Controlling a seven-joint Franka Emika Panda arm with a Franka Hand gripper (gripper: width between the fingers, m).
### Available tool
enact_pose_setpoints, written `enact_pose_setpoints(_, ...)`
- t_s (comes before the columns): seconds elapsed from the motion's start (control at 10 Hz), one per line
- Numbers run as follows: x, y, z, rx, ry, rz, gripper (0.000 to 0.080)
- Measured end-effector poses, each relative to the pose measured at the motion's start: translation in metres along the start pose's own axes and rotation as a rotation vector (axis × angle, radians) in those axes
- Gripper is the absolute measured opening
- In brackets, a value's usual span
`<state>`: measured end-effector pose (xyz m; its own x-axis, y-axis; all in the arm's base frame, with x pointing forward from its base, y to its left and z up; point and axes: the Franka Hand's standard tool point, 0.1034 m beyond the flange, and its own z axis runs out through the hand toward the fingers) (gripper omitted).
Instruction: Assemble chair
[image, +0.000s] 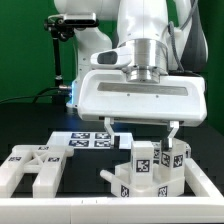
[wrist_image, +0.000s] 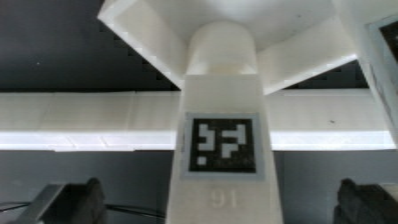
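Two fingers of the gripper hang spread wide and empty in the exterior view, straddling the top of the partly built chair. That chair stands on the black table toward the exterior view's right, just behind the white border rail. The step in hand looks like work on this subassembly, though whether the arm is arriving or leaving cannot be told. The next move probably calls for closing squarely on an upright part, or for rising straight clear of it. Loose chair pieces lie well apart at the exterior view's left, with the marker board farther back between the two. In the wrist view, a tagged chair leg joins a wider panel and sits centred between the dark fingertips, which touch it on neither side. Any sideways drift could knock the leg.
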<state>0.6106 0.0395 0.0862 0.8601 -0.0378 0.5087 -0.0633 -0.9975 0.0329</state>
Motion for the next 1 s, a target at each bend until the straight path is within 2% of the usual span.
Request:
enact_pose_setpoints(0.1, 0.006, 0.004, -0.007, 0.019, -0.053, 0.024, 0.0649)
enact_pose_setpoints(0.2, 0.007, 0.0, -0.01, 0.049, -0.147, 0.048, 0.0649)
enact_pose_setpoints(0.3, 0.011, -0.004, -0.01, 0.067, -0.201, 0.058, 0.0649)
enact_pose_setpoints(0.5, 0.004, -0.013, -0.011, 0.104, -0.413, 0.088, 0.0649)
enact_pose_setpoints(0.6, 0.009, -0.015, -0.007, 0.1, -0.442, 0.083, 0.0649)
enact_pose_setpoints(0.7, 0.006, -0.015, -0.003, 0.101, -0.507, 0.078, 0.0649)
enact_pose_setpoints(0.8, 0.009, -0.012, 0.003, 0.098, -0.527, 0.08, 0.0649)
enact_pose_setpoints(1.0, 0.011, -0.005, 0.011, 0.082, -0.492, 0.073, 0.0649)
